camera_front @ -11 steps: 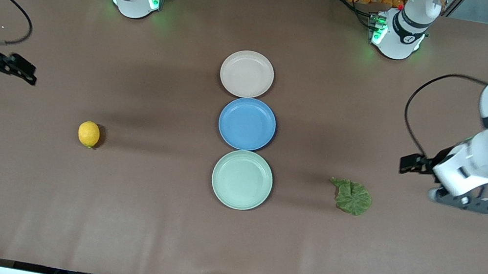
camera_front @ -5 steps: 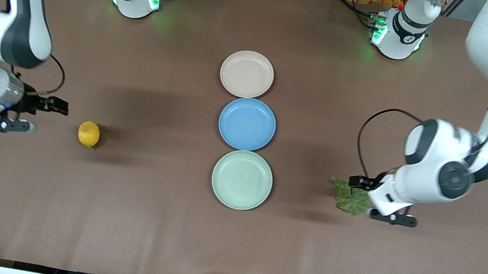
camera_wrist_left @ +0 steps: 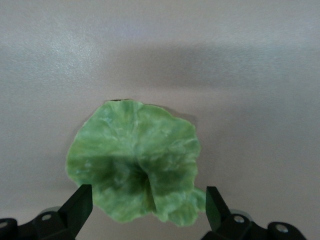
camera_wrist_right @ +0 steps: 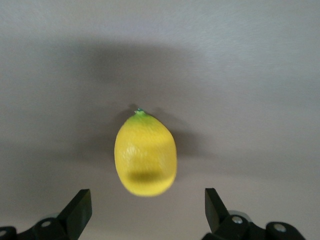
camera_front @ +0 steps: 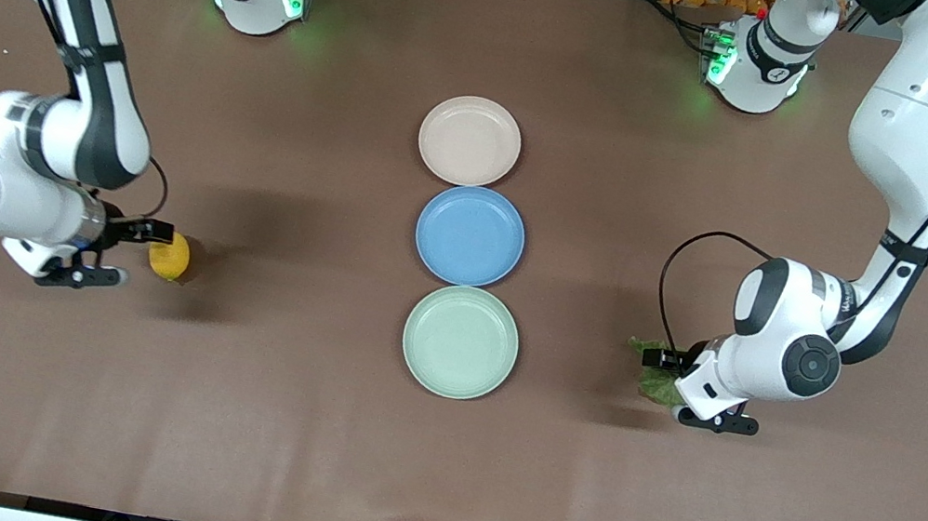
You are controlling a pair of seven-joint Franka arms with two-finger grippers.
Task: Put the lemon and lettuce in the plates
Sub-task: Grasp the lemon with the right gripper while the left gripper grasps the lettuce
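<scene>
Centrally noted: mint plate [camera_front: 461, 342], nearest the front camera, bare. Toward the left arm's end from it: lettuce [camera_front: 654, 376] flat on the table [camera_front: 430, 462], left gripper [camera_front: 692, 391] low over it, fingers [camera_wrist_left: 80, 202] spread wide, nothing held. Toward the right arm's end: lemon [camera_front: 172, 257] on the table, right gripper [camera_front: 119, 250] just beside it, fingers [camera_wrist_right: 80, 206] spread wide, nothing held. Farther from the camera than the mint plate: blue plate [camera_front: 470, 236], then beige plate [camera_front: 470, 141], both bare.

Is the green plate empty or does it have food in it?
Empty. The green plate shows only bare surface; the lemon and lettuce lie on the table.
</scene>
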